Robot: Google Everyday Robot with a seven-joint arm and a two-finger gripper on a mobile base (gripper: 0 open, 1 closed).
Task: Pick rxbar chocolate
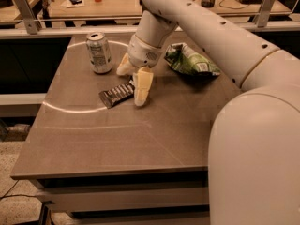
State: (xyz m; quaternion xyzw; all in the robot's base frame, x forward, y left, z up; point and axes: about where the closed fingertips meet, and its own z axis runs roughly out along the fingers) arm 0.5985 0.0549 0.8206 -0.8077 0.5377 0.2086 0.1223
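Observation:
The rxbar chocolate, a flat black bar, lies on the brown table left of centre. My gripper hangs from the white arm, pointing down at the bar's right end. It is open. One cream finger stands in front of and to the right of the bar's end, with its tip at the table. The other finger is behind the bar. The bar's right end lies between them, partly hidden by the near finger.
A silver drink can stands upright behind and to the left of the bar. A green-and-white chip bag lies to the right of the gripper. My arm's large white body fills the right foreground. A desk with clutter stands beyond the table.

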